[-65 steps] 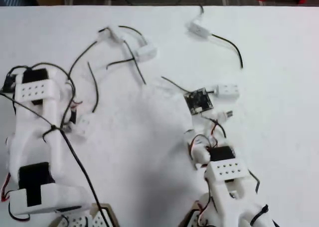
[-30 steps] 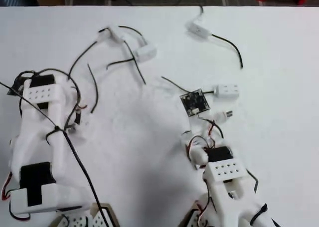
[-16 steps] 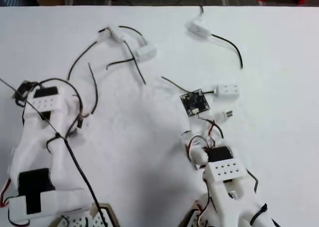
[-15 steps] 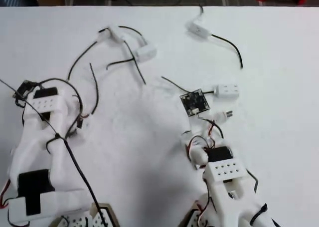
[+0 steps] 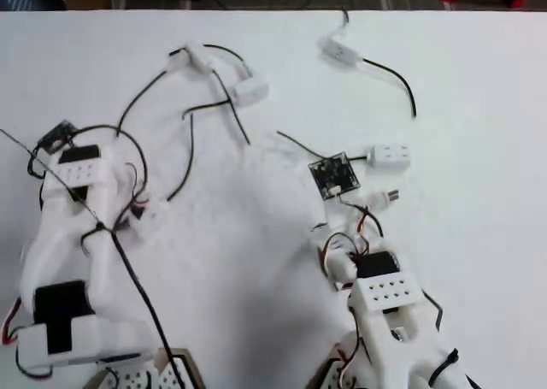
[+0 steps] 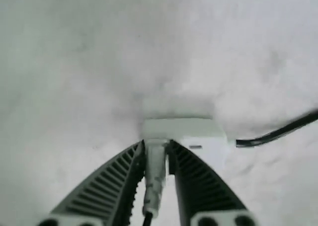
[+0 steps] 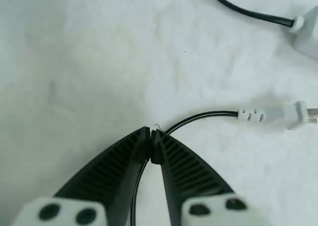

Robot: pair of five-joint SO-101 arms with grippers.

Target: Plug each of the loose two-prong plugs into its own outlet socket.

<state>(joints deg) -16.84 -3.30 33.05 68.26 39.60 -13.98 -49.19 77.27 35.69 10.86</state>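
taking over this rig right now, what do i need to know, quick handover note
The left gripper is shut on a white two-prong plug, nose against a white outlet socket block; whether it is seated, I cannot tell.
The right gripper is shut on nothing, above the thin black cord of a second white plug, which lies loose on the white table, prongs bare.
Another white socket lies near that plug; a corded white block and a far white block lie farther out.
Done: nothing clearly plugged. Left: confirm the left insertion, then plug the loose one.
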